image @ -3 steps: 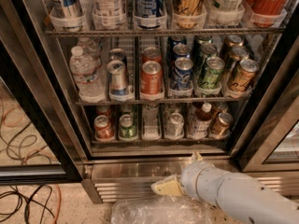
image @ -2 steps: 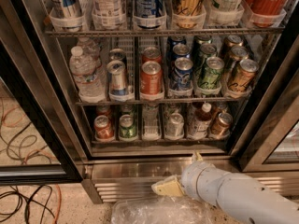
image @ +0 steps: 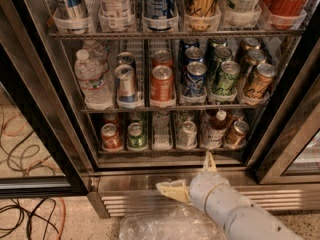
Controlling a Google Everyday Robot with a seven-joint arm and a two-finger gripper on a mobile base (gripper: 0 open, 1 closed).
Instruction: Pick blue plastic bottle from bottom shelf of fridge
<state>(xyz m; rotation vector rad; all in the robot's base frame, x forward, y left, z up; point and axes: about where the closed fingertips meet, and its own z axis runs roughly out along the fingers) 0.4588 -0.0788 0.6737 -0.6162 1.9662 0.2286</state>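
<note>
Camera view, looking down into the open fridge (image: 120,181). The blue plastic bottle (image: 217,130) stands on the bottom shelf (image: 165,153), right of centre in the frame, in the second lane from the right. A silver can (image: 187,133) sits in the lane to its left and a bronze can (image: 236,132) just beside it on the right, with clear dividers between the lanes.

Orientation: the bottle is upright, its long axis vertical, and its white cap (image: 220,115) points toward the top of the frame. The pale label faces the door opening.

Gripper: the gripper (image: 183,170) hangs in the lower centre of the frame, in front of the steel base and below the shelf, apart from the bottle. Its 2 fingers are spread wide with nothing between them, 1 aimed up toward the shelf and 1 aimed left.

Handling, as judged: a small plastic bottle should be light and fairly stiff, though its wall may give under a hard squeeze. The smooth, chilled surface may be slippery. The labelled body, below the shoulder and above the lane's front lip, looks the best place to hold, since the cap is narrow and the neighbouring cans leave little room at either side.

A clear plastic bag (image: 170,224) lies under the arm.
</note>
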